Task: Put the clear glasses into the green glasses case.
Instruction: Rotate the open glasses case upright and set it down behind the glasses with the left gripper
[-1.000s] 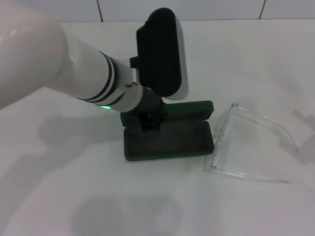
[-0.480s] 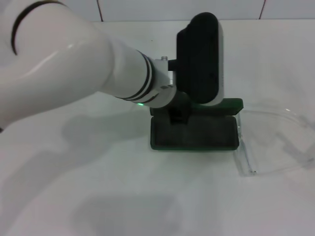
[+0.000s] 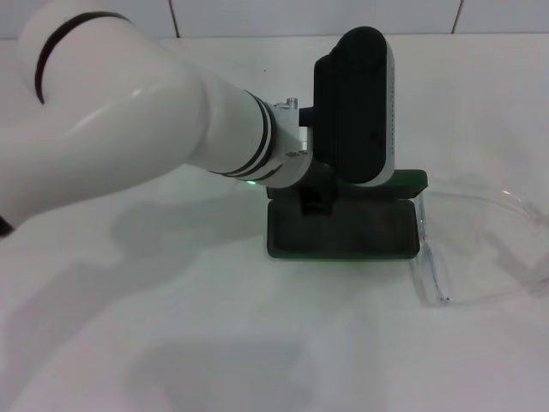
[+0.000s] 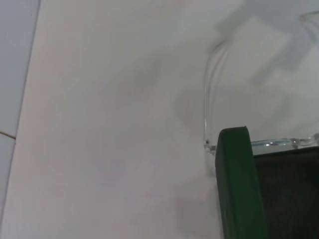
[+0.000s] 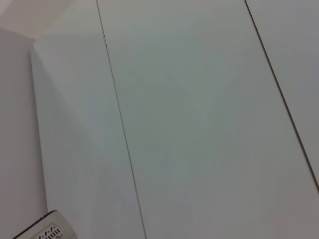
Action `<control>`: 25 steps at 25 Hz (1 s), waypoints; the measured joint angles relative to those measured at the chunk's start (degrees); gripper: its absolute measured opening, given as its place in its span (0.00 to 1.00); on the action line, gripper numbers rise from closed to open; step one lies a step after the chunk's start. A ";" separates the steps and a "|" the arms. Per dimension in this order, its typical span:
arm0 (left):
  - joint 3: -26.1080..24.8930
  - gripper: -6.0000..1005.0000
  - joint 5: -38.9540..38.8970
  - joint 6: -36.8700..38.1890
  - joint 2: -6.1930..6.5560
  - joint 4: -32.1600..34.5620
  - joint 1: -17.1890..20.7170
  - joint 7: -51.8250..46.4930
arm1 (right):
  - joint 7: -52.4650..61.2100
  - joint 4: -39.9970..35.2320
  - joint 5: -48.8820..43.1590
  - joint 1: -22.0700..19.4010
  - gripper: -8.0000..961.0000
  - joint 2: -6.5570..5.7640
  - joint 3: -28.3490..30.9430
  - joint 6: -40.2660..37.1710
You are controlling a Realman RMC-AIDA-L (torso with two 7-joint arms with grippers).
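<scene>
Left arm (image 3: 129,129) reaches in from left across scene, white forearm with black rings, green light lit under wrist. Black wrist module upright above gripper. Left gripper (image 3: 316,199) points down, fingers mostly hidden behind wrist; jaw state possibly closed, not readable. Right arm out of head view; right gripper not seen.

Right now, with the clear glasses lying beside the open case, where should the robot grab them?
Probably at the near temple arm of the clear glasses, coming straight down from above. It lies flat on the table, thin enough to pinch, and clear of the green glasses case, where the left gripper is working.
</scene>
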 joint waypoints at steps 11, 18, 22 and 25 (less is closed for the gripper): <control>0.67 0.11 -1.68 -4.53 0.09 -0.83 0.97 0.43 | -0.62 0.00 0.00 -0.06 0.81 -0.05 0.00 0.83; 2.42 0.35 -0.44 -7.27 0.18 -0.96 1.70 0.45 | -0.62 0.01 -0.15 -0.29 0.81 -0.08 0.00 1.02; 2.32 0.37 -0.03 -7.29 0.18 -1.01 1.71 0.11 | -0.62 0.00 -0.26 -0.35 0.81 -0.09 0.00 1.42; 2.24 0.38 -0.01 -7.31 0.18 -1.00 1.77 0.00 | -0.62 0.00 -0.32 -0.37 0.81 -0.09 0.00 1.52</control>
